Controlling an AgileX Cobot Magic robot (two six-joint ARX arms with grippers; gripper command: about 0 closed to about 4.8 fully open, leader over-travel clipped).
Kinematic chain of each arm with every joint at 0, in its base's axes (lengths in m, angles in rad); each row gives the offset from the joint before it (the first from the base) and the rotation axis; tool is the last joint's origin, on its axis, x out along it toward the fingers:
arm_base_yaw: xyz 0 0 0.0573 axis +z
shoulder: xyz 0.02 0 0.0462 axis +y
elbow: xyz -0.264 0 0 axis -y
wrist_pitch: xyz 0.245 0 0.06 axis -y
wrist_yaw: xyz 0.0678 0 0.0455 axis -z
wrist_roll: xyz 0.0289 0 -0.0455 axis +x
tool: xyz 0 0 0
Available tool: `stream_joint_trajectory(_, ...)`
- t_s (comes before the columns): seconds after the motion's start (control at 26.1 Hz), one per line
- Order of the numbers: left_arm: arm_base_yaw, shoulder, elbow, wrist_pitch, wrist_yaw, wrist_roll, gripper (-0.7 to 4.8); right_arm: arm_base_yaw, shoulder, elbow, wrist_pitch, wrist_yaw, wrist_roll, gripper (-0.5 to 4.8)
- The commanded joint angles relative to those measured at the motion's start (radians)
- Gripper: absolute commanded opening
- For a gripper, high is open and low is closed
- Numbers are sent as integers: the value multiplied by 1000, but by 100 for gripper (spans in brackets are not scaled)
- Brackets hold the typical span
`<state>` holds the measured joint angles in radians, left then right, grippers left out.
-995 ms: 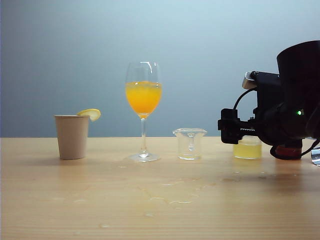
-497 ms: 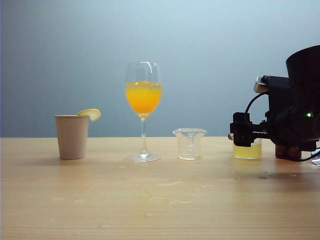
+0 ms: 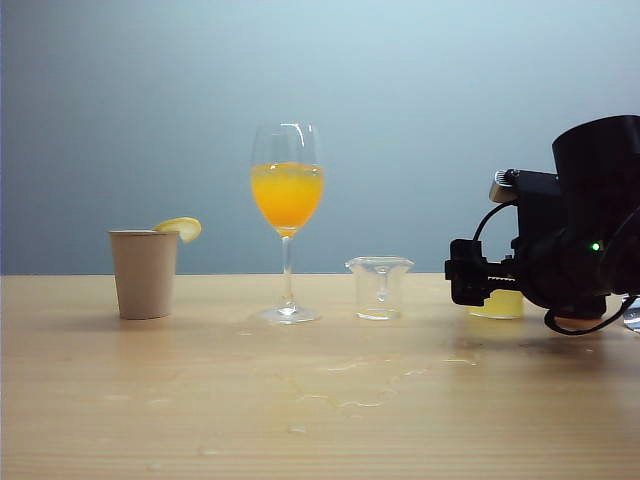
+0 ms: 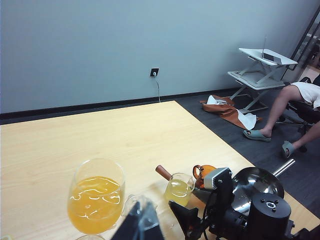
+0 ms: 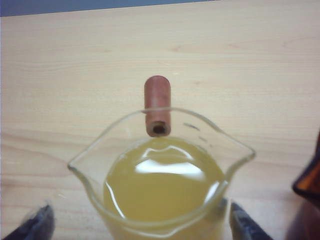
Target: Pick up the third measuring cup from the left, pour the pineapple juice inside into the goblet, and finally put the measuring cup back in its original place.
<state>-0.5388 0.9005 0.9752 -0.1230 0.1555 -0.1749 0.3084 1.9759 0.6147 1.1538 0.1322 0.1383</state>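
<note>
The third measuring cup (image 5: pixel 85 165) stands on the table with pale yellow pineapple juice (image 5: pixel 165 185) in it and a brown tab (image 5: pixel 157 102) at its rim. My right gripper (image 5: pixel 141 225) is open, with one finger on each side of the cup and a gap at both. In the exterior view the cup (image 3: pixel 500 305) is mostly hidden behind my right gripper (image 3: pixel 465 285). The goblet (image 3: pixel 287 215) holds orange liquid and stands left of centre. My left gripper (image 4: pixel 140 225) hangs shut, high near the goblet (image 4: pixel 97 200), holding nothing.
An empty clear flared cup (image 3: pixel 380 288) stands between the goblet and the juice cup. A beige paper cup (image 3: pixel 144 273) with a lemon slice sits at the far left. A dark amber cup (image 4: pixel 202 172) and a steel pan (image 4: pixel 257 182) lie beyond the juice cup. Wet spills (image 3: pixel 345 385) mark the table's middle.
My right gripper swung right, then came back left and sank, and now covers more of the juice cup. Nothing else moved.
</note>
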Motion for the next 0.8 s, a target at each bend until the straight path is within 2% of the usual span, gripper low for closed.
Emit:
stream_joint_trajectory(0.04,-1,-2,7,18,6,-3,-6,-2,11,23,17,-4,-1,450)
stream_joint_trajectory(0.69,-1,-2,7,20,6,-2,-5,-2,80,101,-5,-3,-1,448)
stream_joint_trajectory(0.8,-1,-2,7,20,6,-2,-5,-2,83,105,-6,-3,-1,417)
